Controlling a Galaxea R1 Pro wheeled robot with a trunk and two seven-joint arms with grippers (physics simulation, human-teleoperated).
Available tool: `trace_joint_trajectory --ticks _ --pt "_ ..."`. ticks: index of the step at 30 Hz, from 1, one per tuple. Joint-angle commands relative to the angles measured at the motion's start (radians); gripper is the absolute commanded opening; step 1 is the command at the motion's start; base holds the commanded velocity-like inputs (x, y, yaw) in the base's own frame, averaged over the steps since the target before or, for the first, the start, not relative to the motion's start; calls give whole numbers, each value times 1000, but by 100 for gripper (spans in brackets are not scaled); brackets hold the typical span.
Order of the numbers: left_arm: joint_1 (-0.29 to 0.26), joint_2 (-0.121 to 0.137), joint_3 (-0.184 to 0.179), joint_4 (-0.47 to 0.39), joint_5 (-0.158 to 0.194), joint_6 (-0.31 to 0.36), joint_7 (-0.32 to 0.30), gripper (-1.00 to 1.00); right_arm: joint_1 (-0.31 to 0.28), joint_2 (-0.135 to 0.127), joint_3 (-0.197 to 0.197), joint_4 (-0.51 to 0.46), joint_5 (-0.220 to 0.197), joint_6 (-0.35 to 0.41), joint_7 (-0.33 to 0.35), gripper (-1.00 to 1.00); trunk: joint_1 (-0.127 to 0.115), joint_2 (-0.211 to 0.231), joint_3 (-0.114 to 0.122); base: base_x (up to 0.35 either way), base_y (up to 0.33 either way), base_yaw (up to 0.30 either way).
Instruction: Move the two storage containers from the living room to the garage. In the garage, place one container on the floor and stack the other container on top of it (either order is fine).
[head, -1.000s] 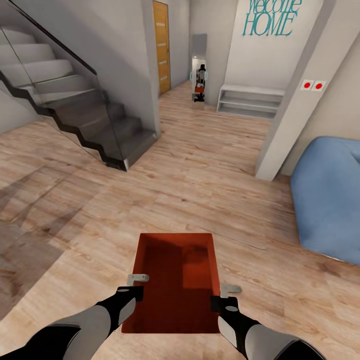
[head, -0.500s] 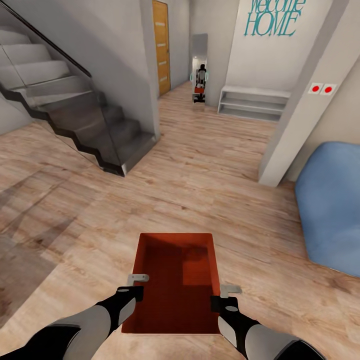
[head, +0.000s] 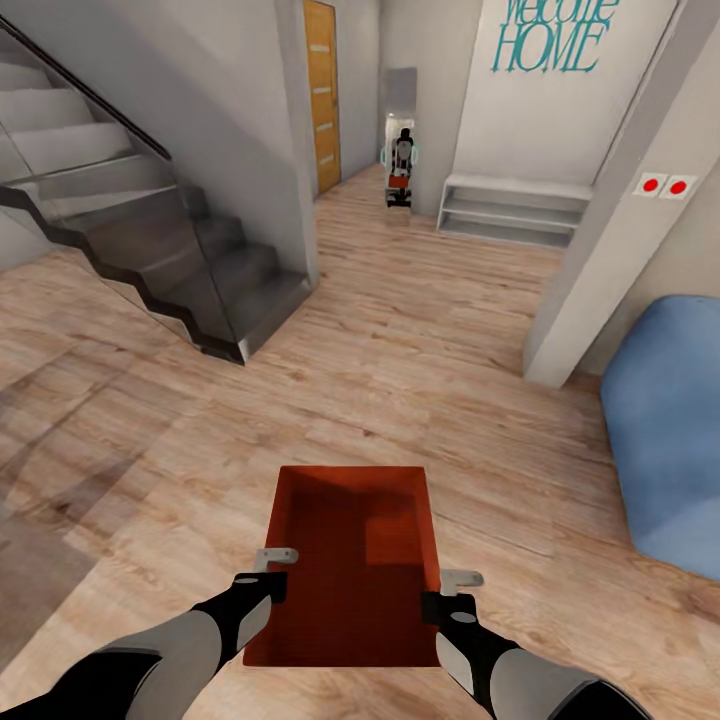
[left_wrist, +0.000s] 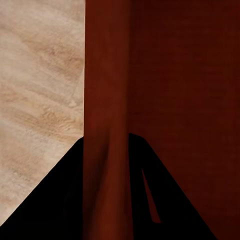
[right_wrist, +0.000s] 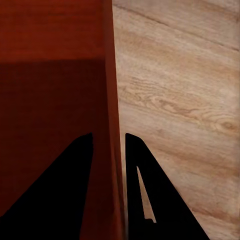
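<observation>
A red-orange storage container (head: 350, 560), open-topped and empty, hangs low in front of me above the living room's light wood plank floor (head: 400, 330). My left gripper (head: 270, 567) is shut on its left wall and my right gripper (head: 446, 585) on its right wall. In the left wrist view the ribbed red wall (left_wrist: 107, 100) runs between the two dark fingers of the left gripper (left_wrist: 107, 190). The right wrist view has the container wall (right_wrist: 107, 75) pinched the same way by the right gripper (right_wrist: 109, 190). The garage is out of view.
A dark staircase with a glass railing (head: 150, 240) rises at the left. A white pillar (head: 600, 250) and a blue sofa (head: 665, 430) stand at the right. Ahead, a hallway leads past an orange door (head: 322, 95), a mirror (head: 400, 130) and a low white shelf (head: 510, 205).
The whole view has shifted: the stairs slid left and the sofa and pillar slid right, so the camera moved. The container stays held the same way in both grippers.
</observation>
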Motion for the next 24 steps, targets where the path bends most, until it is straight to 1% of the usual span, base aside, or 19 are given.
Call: trace_joint_trajectory --ticks 1,20,24 --pt "0 0 -7 4 10 5 33 -100 -1 -11 49 -1 0 -23 -11 -100 1 -1 -1 322 0 0" --pt "-1 0 -7 3 11 5 33 -100 -1 -10 49 -1 0 -23 -11 -100 1 -1 3 322 0 0" --pt "-1 0 -7 3 11 5 33 -100 -1 -10 49 -1 0 -23 -11 -100 1 -1 3 322 0 -111"
